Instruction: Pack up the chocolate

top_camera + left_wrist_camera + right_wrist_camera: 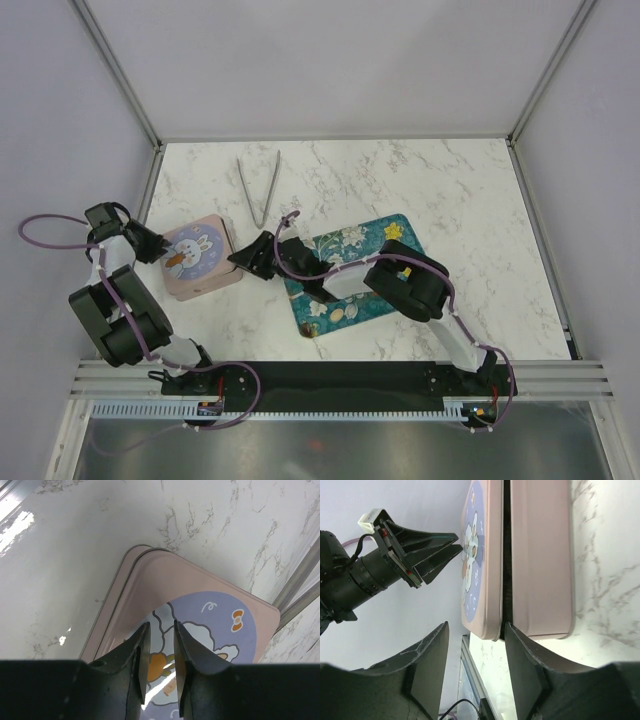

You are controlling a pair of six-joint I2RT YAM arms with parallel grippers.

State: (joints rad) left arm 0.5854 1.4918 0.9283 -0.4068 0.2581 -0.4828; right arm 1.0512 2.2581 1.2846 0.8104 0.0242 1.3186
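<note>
Teal tray (pixel 366 238) nearest, chocolate (pixel 351 311) at its near end, seen from above only. Beside it pink tin (pixel 198 258): left jaws partly shut over rabbit lid (pixel 200 605), right jaws spread at its side, dark gap under lid shown only by right wrist. Tongs (pixel 258 190) beyond.

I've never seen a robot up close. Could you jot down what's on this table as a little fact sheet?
Surface: white marbled table
Box: pink tin, its rabbit lid on, with a dark seam between lid and base
Left gripper: partly shut, tips on the lid's picture
Right gripper: open, the lid's corner between its fingers
Tray: teal flowered tray, partly under the right arm
Chocolate: a small dark brown piece at the tray's near end
Tongs: lying beyond the tin, unheld
</note>
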